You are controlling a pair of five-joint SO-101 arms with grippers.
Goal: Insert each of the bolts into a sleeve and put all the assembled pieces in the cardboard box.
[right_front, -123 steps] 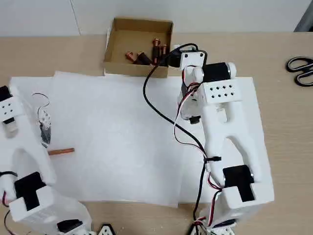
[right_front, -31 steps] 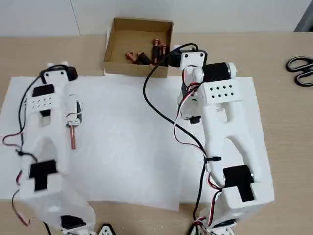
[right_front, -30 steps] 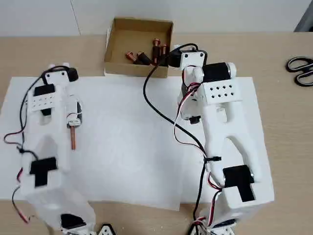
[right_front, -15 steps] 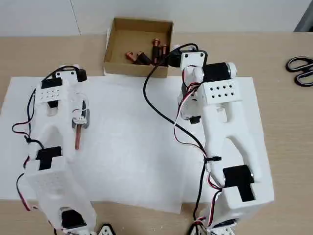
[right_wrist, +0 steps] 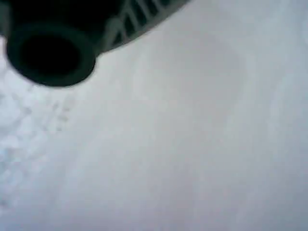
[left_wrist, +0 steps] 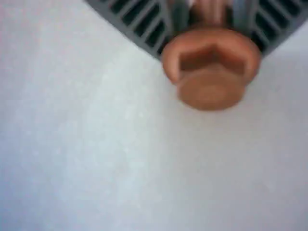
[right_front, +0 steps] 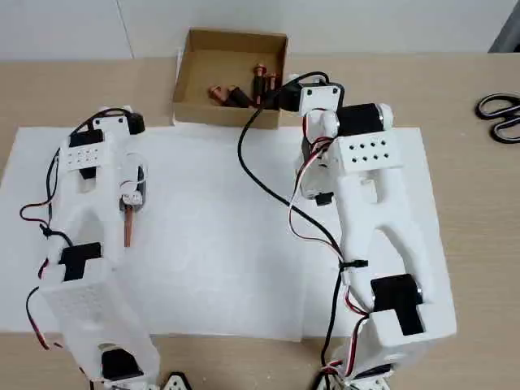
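My left gripper (right_front: 130, 208) is shut on a copper bolt (right_front: 127, 229), which hangs over the left part of the white foam sheet (right_front: 211, 236). In the left wrist view the bolt's hex head (left_wrist: 210, 72) sticks out from between the grey ribbed fingers (left_wrist: 139, 21). My right gripper (right_front: 322, 195) is over the sheet's right part, shut on a black sleeve (right_wrist: 48, 57) whose open end faces the camera. The cardboard box (right_front: 195, 61) stands at the back of the table with several assembled pieces (right_front: 240, 92) inside.
Scissors (right_front: 497, 115) lie on the bare wooden table at the far right. A black cable (right_front: 260, 175) loops from the right arm across the sheet towards the box. The sheet between the two arms is bare.
The bolt lay on the sheet four seconds ago; my left gripper now holds it lifted. Over the last second the left arm has hardly moved. The right arm has kept still.
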